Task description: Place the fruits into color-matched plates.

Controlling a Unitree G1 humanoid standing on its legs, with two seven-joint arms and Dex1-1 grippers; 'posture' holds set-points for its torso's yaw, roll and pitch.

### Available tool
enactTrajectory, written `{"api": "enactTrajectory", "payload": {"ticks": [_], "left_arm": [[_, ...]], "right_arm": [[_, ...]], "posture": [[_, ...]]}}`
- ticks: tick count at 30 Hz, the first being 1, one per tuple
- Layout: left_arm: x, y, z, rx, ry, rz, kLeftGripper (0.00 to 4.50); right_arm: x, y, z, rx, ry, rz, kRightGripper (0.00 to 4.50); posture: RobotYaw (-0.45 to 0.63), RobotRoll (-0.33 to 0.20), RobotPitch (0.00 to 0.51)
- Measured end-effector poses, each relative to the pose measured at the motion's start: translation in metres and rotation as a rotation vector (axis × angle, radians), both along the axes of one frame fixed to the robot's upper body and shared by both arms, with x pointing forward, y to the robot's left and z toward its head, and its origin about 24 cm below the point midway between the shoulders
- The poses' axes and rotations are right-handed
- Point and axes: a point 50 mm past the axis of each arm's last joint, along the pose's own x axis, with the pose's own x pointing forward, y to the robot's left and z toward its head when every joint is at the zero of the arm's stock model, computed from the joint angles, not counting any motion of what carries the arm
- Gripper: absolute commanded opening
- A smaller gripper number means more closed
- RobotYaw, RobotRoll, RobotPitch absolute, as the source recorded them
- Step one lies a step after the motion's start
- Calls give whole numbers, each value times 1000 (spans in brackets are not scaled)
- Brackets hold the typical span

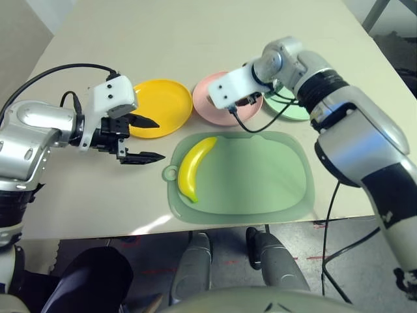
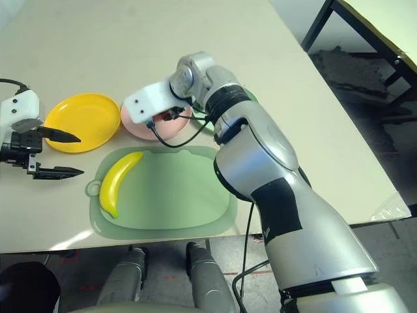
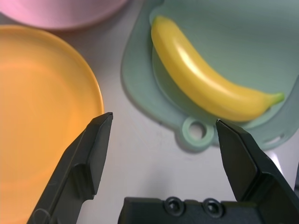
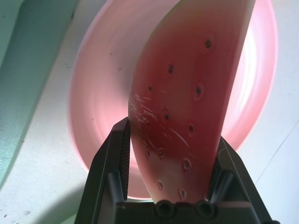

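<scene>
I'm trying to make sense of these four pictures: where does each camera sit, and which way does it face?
Left and right eye: side by side on the head, looking forward and down at the table; both silver forearms show.
Left wrist: on that arm, looking along its open fingers toward the banana and yellow plate.
Right wrist: on the other arm, looking along fingers gripping the watermelon wedge over the pink plate.
Both eyes share the banana and green mat.

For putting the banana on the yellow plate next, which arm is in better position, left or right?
Left, I judge: its open gripper hovers between the banana and yellow plate, while the right gripper holds the watermelon wedge.
</scene>
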Motion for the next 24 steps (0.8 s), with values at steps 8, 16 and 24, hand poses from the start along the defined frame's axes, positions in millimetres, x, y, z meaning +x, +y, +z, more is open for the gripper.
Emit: {"api": "enactTrajectory", "payload": {"ticks": [8,16,24], "left_arm": [[0,1,-1,7,0,3,4500],[0,1,-1,24,-20,-15,4500],[3,5,1,57,-51,-42,4500]], "right_arm": [[1,5,-1,-1,-45,6,3377],[2,5,2,31,-61,2,4483],[0,-15,36,87,-66,53,4483]], "posture": [[60,0,226],[36,0,232],[46,0,246]]}}
